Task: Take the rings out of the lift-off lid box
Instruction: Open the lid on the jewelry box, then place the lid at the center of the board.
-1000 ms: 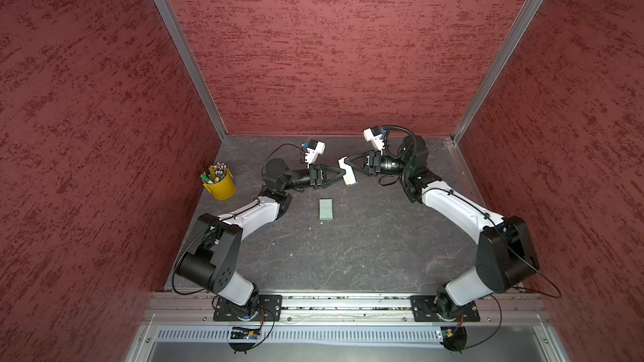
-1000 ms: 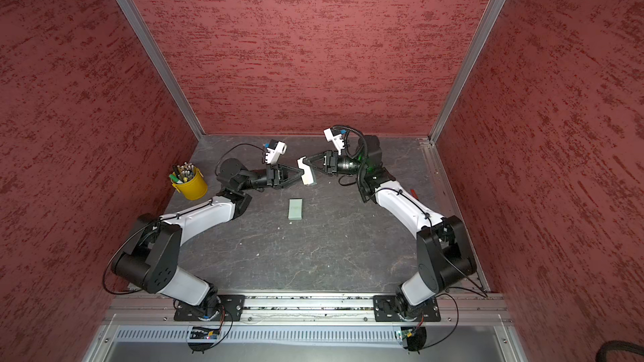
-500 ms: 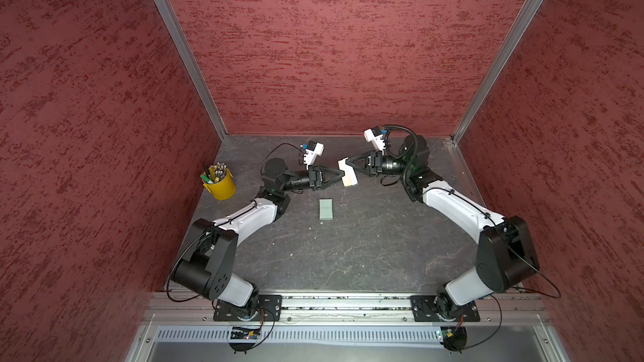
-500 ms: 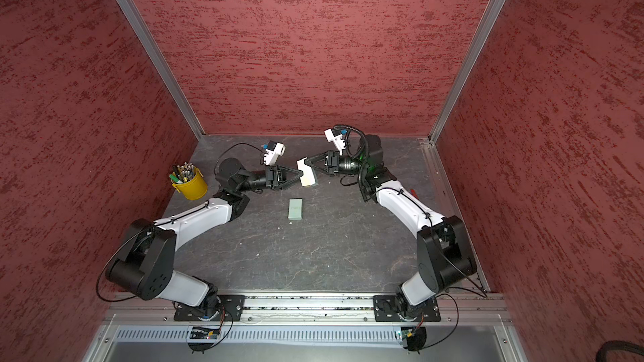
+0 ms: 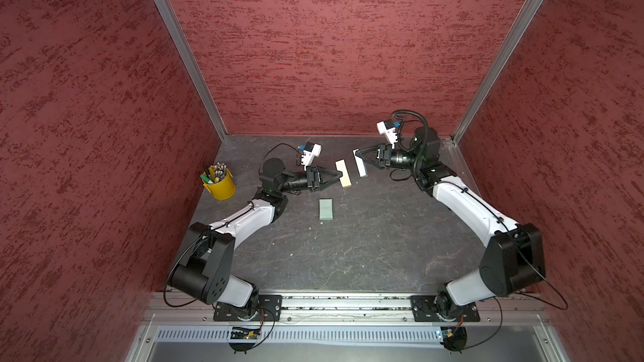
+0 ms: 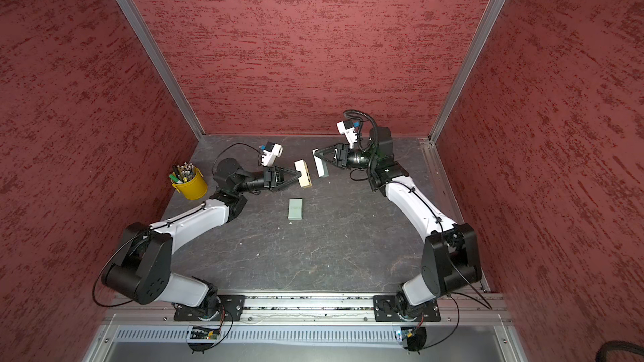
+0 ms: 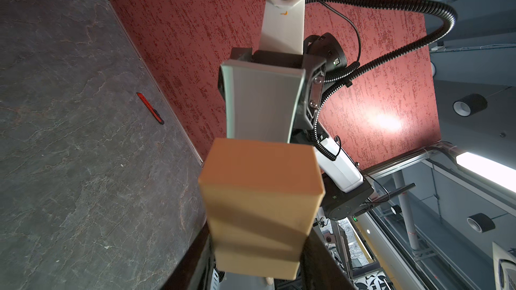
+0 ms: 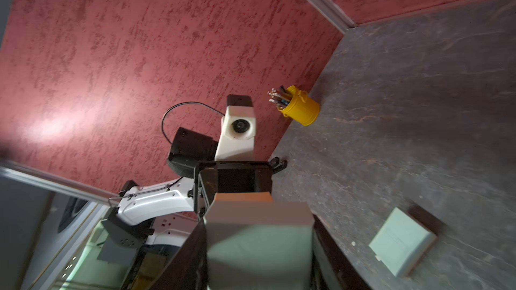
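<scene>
The rings, tiny thin hoops, are not seen in any view. They are judged to lie hidden inside the tan, block-shaped cardboard box half [image 5: 343,175], which is clamped by the left gripper [image 5: 336,177]. This half is held in the air beyond the flat mint-green box [image 5: 326,208] that lies on the dark stone-patterned table [image 5: 348,255].

The pale mint-green lift-off lid [image 5: 359,168] is pinched near one end by the right gripper [image 5: 362,158]. It is held further to the right arm's side of the flat box, with a narrow gap to the tan half. Both long axes lie nearly parallel and point away from the flat box.

Which way the tan half's opening faces cannot be told. The right gripper is occupied by the lid, so the rings are judged to be reachable only once the lid is set down.
</scene>
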Available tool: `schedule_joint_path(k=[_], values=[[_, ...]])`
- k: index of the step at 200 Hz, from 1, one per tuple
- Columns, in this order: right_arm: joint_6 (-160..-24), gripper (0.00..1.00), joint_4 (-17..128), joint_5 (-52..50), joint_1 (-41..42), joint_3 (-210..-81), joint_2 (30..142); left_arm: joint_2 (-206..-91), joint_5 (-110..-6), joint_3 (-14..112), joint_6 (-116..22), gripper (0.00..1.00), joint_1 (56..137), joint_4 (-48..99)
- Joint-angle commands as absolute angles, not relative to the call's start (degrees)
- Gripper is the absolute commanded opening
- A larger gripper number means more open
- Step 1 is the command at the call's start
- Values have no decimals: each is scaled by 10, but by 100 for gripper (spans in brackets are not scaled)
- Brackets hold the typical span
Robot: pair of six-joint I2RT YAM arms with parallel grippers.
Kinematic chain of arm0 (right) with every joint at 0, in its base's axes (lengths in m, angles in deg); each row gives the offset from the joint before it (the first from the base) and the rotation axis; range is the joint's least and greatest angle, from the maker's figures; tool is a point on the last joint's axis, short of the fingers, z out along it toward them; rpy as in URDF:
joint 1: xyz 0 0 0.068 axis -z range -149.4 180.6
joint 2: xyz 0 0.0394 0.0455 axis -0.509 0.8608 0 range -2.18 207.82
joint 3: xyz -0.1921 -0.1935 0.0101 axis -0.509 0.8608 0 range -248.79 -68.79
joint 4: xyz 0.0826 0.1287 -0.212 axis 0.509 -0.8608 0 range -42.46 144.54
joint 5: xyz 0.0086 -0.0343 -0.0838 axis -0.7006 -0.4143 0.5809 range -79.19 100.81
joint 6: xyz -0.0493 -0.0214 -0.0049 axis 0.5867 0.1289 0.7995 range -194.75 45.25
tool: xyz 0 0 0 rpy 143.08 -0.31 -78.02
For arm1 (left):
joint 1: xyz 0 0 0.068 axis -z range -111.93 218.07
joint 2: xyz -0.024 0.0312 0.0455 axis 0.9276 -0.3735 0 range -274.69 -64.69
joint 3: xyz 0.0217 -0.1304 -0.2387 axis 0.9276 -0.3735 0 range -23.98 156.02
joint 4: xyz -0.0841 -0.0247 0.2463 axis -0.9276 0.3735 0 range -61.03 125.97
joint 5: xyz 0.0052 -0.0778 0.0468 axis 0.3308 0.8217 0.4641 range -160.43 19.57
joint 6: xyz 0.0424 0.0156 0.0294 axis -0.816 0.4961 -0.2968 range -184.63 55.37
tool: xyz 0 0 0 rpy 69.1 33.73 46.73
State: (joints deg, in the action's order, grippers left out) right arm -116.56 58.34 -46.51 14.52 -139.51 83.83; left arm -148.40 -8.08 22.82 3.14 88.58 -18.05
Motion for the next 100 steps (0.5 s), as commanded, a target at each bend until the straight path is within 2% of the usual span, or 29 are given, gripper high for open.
schedule_joint_path(k=[1, 50, 100], values=[[-1025, 51, 416, -360, 156, -1406, 814, -1465, -79, 231, 8, 34, 883, -157], [-935, 53, 328, -126, 160, -1319, 765, -1461, -77, 248, 3, 34, 884, -133], [-928, 53, 344, 2, 160, -1233, 773, -1460, -79, 257, -6, 35, 890, -117]])
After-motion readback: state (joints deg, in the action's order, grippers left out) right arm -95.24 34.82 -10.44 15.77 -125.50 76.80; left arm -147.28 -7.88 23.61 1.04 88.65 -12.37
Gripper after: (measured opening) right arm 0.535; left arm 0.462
